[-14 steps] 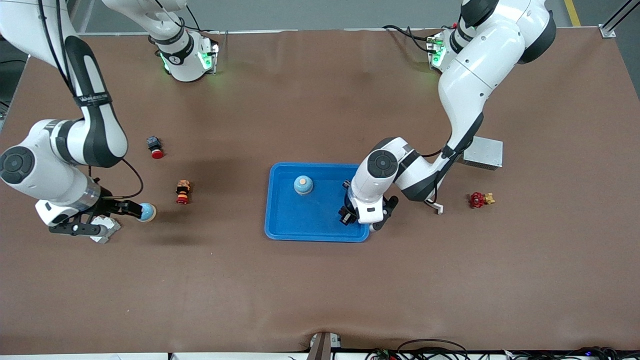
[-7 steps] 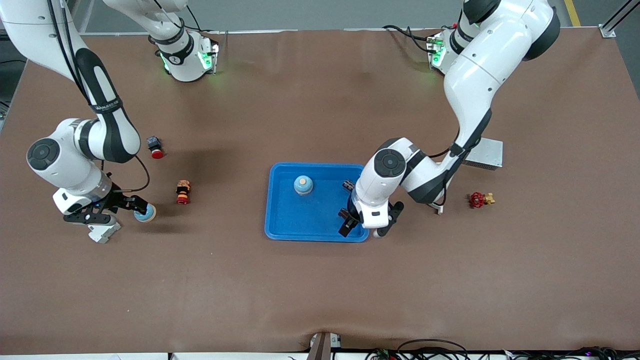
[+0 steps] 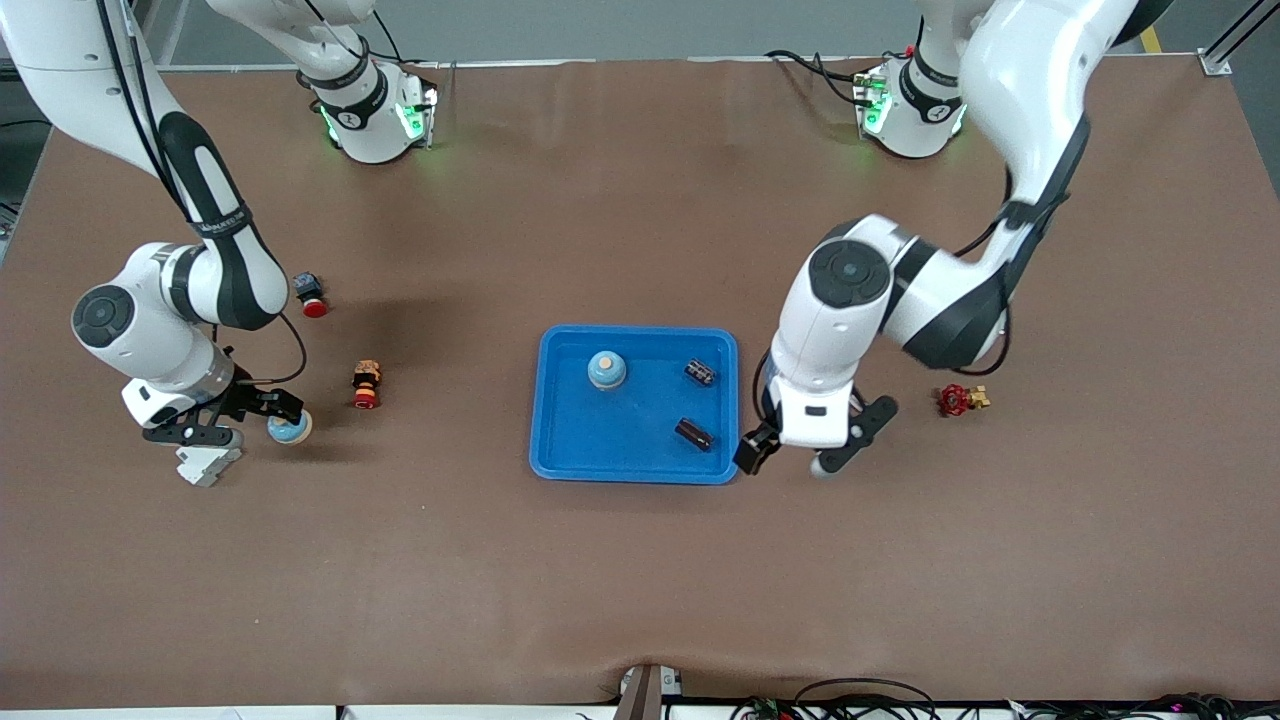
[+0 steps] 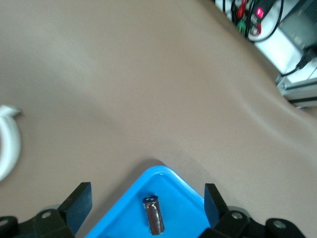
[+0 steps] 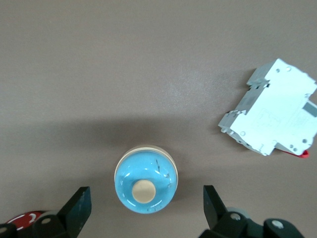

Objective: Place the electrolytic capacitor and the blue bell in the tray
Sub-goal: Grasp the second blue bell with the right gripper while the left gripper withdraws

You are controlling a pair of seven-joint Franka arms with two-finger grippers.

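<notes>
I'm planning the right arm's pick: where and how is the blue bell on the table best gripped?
Grip the blue bell across its round dome, low near the cream base rim, coming straight down from above. It sits upright with its button on top, and the right gripper hangs over it, fingers open on either side. The white breaker lies apart, leaving room.

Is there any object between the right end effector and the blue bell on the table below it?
Nothing visible. The right end effector hangs open directly over the bell; the white breaker lies apart, beside it.
</notes>
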